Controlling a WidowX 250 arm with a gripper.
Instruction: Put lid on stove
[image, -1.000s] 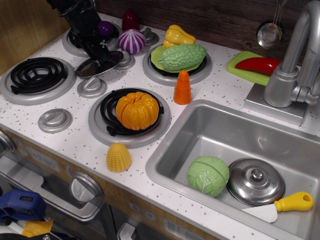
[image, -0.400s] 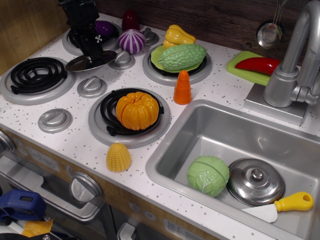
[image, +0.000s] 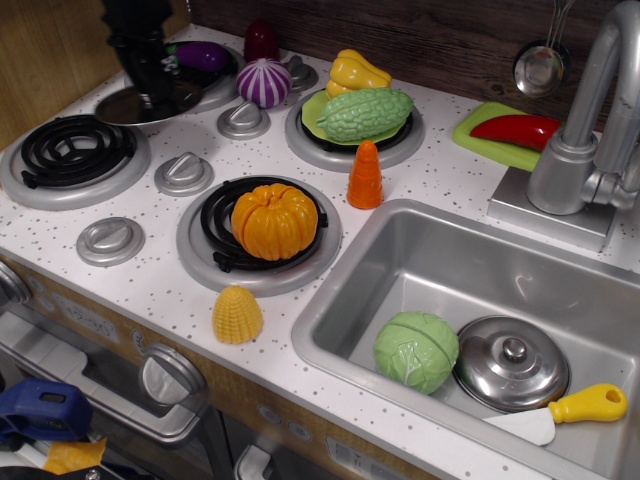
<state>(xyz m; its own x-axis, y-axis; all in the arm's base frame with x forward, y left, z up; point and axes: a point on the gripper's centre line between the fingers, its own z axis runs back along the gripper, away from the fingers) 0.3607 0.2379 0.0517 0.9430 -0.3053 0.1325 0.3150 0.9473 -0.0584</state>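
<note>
- The gripper (image: 148, 88) pinches the lid (image: 148, 103) by its centre knob, probably to keep it level.
- The lid hangs over the stove (image: 160, 270), just beyond the empty burner (image: 72, 150), likely its target.

Only one view was given, shot from above the front-right, angled down and pretty close. The stove (image: 150, 290) and sink (image: 420, 270) were framed together.

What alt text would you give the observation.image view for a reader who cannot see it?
A black robot claw holds a flat dark steel lid above the back-left of a white speckled toy stove. An orange pumpkin sits on the front burner; a green cabbage and domed lid lie in the sink.
</note>
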